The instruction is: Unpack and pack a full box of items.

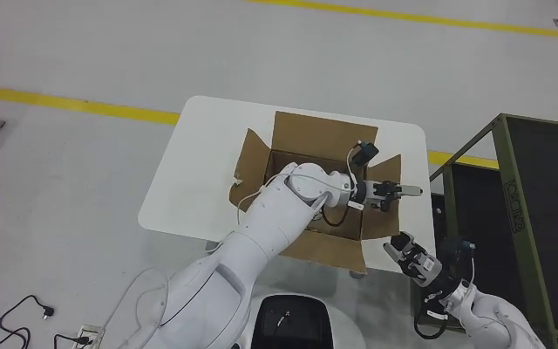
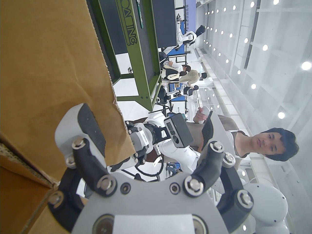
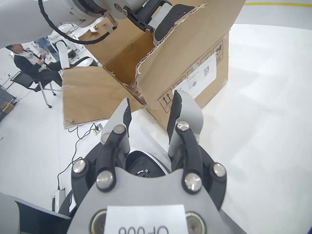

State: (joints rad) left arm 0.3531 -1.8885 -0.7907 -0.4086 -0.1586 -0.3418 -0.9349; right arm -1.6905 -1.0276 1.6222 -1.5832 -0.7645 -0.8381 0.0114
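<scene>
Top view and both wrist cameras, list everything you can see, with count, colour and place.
cardboard box: one, brown, flaps open, in the middle of the table.
table: one, white, under the box.
rack: one, green frame, on the floor beside the table, on the robot's right.
floor lines: two, yellow, on the floor beyond the table.
left gripper: one, silver and black, open, at the edge of the box's right-hand flap.
right gripper: one, silver and black, open, off the table's near right corner, facing the box.
</scene>
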